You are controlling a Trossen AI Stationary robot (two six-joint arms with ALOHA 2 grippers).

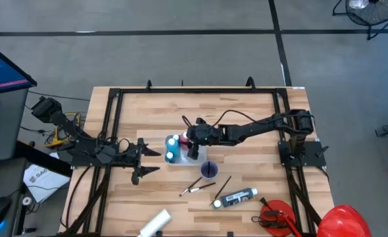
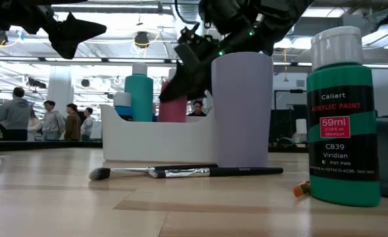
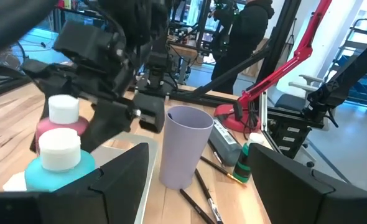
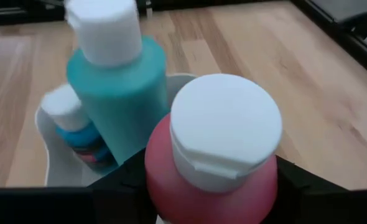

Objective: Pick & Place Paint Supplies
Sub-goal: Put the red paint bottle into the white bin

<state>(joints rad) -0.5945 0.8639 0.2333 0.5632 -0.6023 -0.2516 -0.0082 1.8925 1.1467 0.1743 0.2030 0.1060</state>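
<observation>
Jaws first: the right gripper (image 4: 196, 180) is clamped on a pink-red paint bottle (image 4: 218, 168) with a white cap, one dark finger on each side of it, holding it upright down in the white caddy (image 1: 175, 158). The left gripper (image 1: 143, 162) is parked well off to the side with its fingers spread and nothing in them.

Progress-wise, I'd say we're maybe halfway. In the caddy there's a tall teal bottle (image 4: 118, 93) and a small blue bottle (image 4: 71, 121), and the pink one just needs letting go.

Left out on the table: the two thin brushes (image 1: 197, 187) lying by the lavender cup (image 1: 209, 170), a green Viridian bottle (image 1: 235, 197) standing upright, and a white tube (image 1: 156, 223) near the front edge. The cup looks like it's meant for the brushes, but that's my guess.
</observation>
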